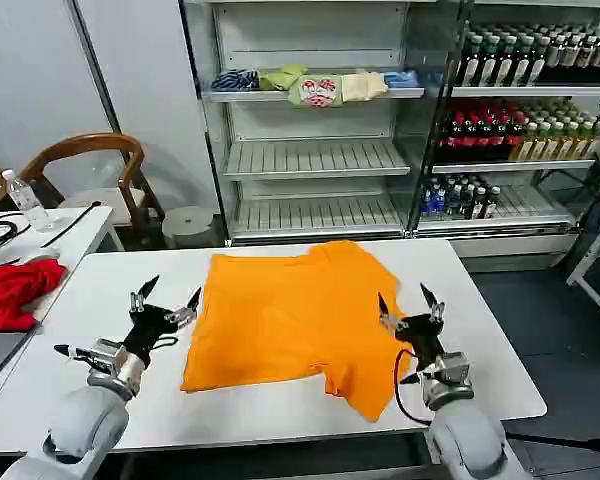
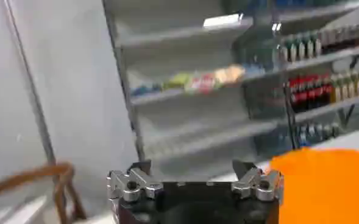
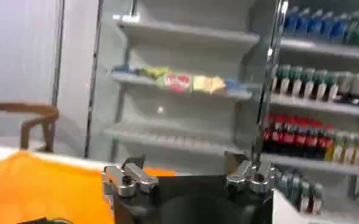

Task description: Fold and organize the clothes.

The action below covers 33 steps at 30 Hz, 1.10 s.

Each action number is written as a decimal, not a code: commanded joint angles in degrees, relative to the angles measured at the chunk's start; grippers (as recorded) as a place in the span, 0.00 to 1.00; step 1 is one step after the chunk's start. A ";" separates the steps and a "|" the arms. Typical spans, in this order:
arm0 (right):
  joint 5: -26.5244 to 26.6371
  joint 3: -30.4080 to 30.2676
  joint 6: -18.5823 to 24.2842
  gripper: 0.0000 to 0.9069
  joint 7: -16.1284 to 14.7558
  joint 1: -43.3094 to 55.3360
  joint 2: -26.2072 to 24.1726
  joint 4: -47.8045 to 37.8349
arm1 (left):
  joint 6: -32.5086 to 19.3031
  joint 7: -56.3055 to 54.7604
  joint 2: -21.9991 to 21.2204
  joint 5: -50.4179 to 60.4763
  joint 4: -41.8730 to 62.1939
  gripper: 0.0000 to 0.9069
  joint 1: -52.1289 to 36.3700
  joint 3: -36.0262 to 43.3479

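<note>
Orange T-shirt spread mostly flat on the white table, lying between the two grippers, one sleeve folded over near the far edge and a corner trailing toward the near right; left gripper raised just beside the shirt's left edge, fingers spread wide, holding nothing; right gripper raised at the shirt's right edge, over the cloth's border, fingers likewise wide apart and empty; from the left wrist, both fingertips apart with shelves behind and orange cloth to one side; from the right wrist, the same open stance, orange cloth below; red cloth bunched on the neighbouring table at far left, well apart from the shirt.
</note>
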 commanded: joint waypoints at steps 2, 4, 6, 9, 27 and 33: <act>1.03 -0.65 -3.54 1.00 1.50 -14.72 -3.90 7.31 | 14.37 -12.27 4.55 -11.14 -13.52 1.00 16.42 1.92; 1.12 -0.23 -3.57 1.00 1.78 -16.48 -3.98 8.13 | 14.48 -13.04 4.43 -11.52 -13.06 1.00 16.65 3.17; 1.15 -0.06 -3.37 1.00 1.98 -17.55 -4.35 8.36 | 14.64 -13.57 4.13 -11.51 -12.16 1.00 16.58 4.05; 1.11 -0.37 -3.15 1.00 2.55 -19.23 -4.82 7.54 | 14.62 -14.53 3.24 -12.59 -9.91 1.00 15.92 4.25; 1.87 -4.95 -2.10 0.00 5.44 -16.61 -2.22 2.64 | 14.44 -16.20 0.66 -13.45 -4.30 0.00 13.39 3.23; 4.38 -5.30 -1.02 0.00 5.10 -15.52 -1.91 1.74 | 13.57 -15.71 0.21 -13.48 -4.33 0.00 13.63 3.92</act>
